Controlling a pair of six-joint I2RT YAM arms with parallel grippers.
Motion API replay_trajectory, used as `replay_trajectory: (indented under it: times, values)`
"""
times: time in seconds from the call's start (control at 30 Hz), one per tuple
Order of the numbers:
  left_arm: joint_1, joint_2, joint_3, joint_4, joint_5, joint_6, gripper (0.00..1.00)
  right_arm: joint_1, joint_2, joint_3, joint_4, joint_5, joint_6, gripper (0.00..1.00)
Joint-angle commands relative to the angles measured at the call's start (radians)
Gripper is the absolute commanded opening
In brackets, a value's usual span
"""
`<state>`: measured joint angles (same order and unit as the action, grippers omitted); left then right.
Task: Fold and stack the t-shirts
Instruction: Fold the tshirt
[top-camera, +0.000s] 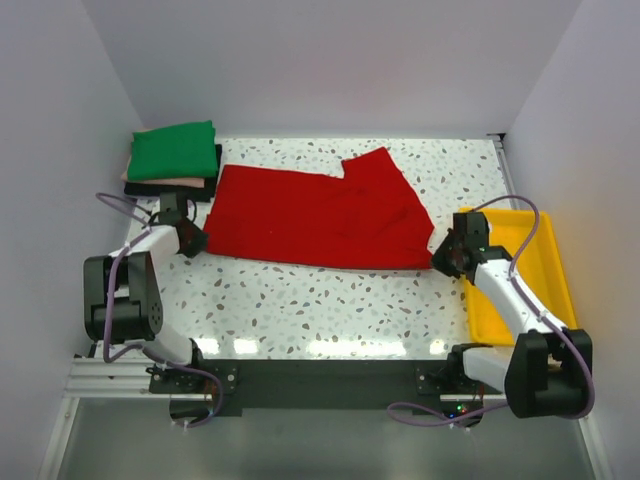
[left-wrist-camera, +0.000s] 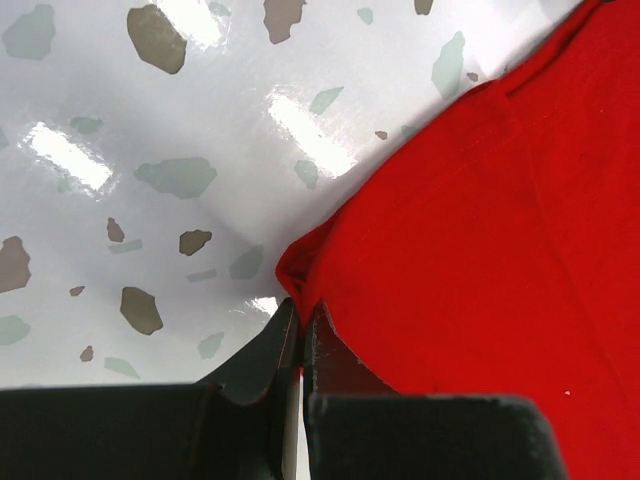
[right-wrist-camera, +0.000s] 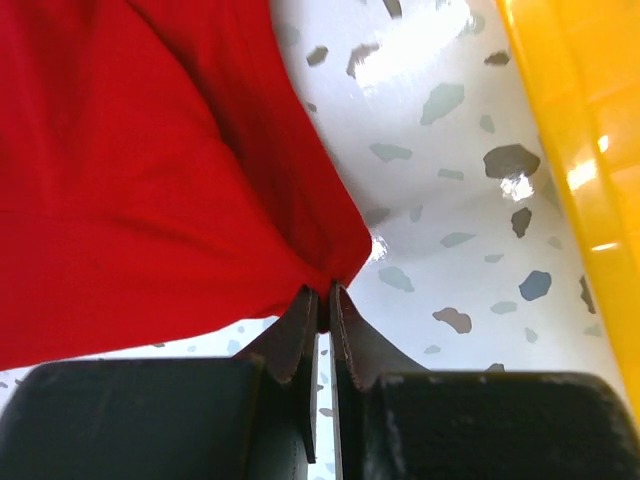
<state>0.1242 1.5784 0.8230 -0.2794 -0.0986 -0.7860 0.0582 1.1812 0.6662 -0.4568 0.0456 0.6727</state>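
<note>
Pinching both near corners, two arms readied the red t-shirt (top-camera: 320, 215) for folding.
With the left fingers (left-wrist-camera: 262, 355) and right fingers (right-wrist-camera: 292, 335) clamped on its edge, it lay spread on the table (top-camera: 320, 310), beside three stacked shirts (top-camera: 175, 152).

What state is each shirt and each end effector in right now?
Red t-shirt: spread flat, two corners pinched.
Green t-shirt: folded, topping the stack.
Pale pink t-shirt: folded, mid-stack.
Black t-shirt: folded, bottom.
Left end effector: shut on the red t-shirt.
Right end effector: shut on the red t-shirt.
</note>
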Motion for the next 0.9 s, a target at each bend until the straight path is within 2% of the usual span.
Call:
replay_trajectory:
  times: [0.0, 0.2, 0.43, 0.6, 0.67, 0.7, 0.73, 0.8, 0.83, 0.87]
  values:
    - [0.02, -0.061, 0.001, -0.021, -0.056, 0.028, 0.0, -0.003, -0.057, 0.078, -0.095, 0.086, -0.053, 0.0]
    - [0.025, -0.144, -0.045, -0.064, -0.069, 0.018, 0.0, -0.004, -0.136, 0.082, -0.186, 0.109, -0.074, 0.03]
    - [0.025, -0.305, -0.14, -0.142, -0.101, -0.022, 0.0, -0.006, -0.227, 0.049, -0.273, 0.053, -0.056, 0.07]
    - [0.023, -0.417, -0.206, -0.21, -0.125, -0.055, 0.0, -0.006, -0.307, 0.019, -0.318, -0.044, -0.03, 0.08]
    - [0.023, -0.472, -0.226, -0.233, -0.138, -0.071, 0.04, -0.006, -0.351, 0.018, -0.361, -0.044, -0.028, 0.13]
    - [0.025, -0.506, -0.229, -0.253, -0.145, -0.078, 0.07, -0.006, -0.367, 0.018, -0.385, -0.043, -0.019, 0.2]
    - [0.023, -0.518, -0.228, -0.263, -0.147, -0.082, 0.2, -0.006, -0.386, 0.021, -0.394, -0.07, -0.018, 0.23]
    - [0.023, -0.541, -0.22, -0.291, -0.145, -0.088, 0.39, -0.006, -0.429, 0.035, -0.422, -0.061, -0.007, 0.32]
    - [0.025, -0.555, -0.207, -0.296, -0.141, -0.088, 0.54, -0.006, -0.442, 0.047, -0.433, -0.049, -0.005, 0.44]
    - [0.023, -0.558, -0.196, -0.297, -0.138, -0.085, 0.6, -0.008, -0.449, 0.055, -0.434, -0.049, -0.007, 0.48]
